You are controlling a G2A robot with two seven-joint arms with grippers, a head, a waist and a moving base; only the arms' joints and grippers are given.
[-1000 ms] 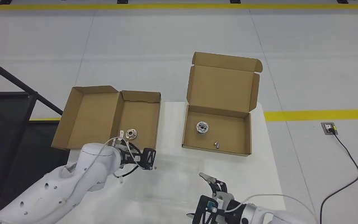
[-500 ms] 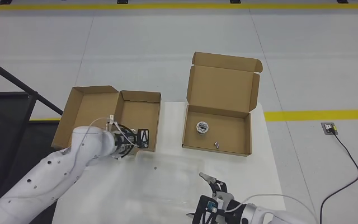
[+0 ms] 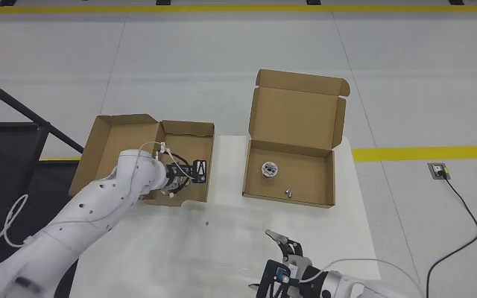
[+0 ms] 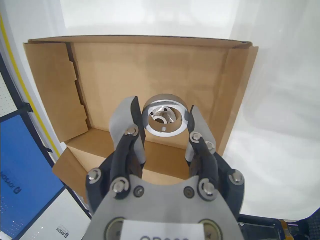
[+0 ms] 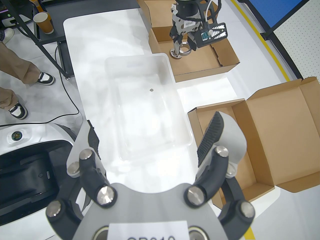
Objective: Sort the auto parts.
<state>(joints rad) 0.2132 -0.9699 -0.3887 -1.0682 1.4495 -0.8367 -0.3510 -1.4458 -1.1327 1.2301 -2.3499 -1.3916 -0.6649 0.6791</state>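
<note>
From above, my left gripper (image 3: 195, 170) hangs above the left box (image 3: 186, 128), over its floor and near the wall that faces the right box (image 3: 298, 112). That other box holds a round part (image 3: 270, 170) and a small bolt (image 3: 289, 191). My right gripper (image 3: 287, 244) sits at the near edge of the table, beside the clear tray (image 3: 238, 220) and well apart from both boxes. My left arm is plainly the nearer one for this drop.

At my left wrist, the jaws are closed onto a metal ring (image 4: 150, 129), with one pad on each side of its rim. Its bore faces back toward my wrist, so its flat face lies at a tilt to the brown box floor beyond it. The floor is straight past the ring, and I judge the coming move needs no more than lowering the ring and then parting the jaws.

From my right wrist, my own jaws stand wide apart with nothing between them. Across the tray, which holds one dark speck (image 5: 151, 90), the left gripper holds the ring high above its box. A flanged shape shows just beside the ring. I cannot tell whether it belongs to the ring or is a second piece on the floor.
</note>
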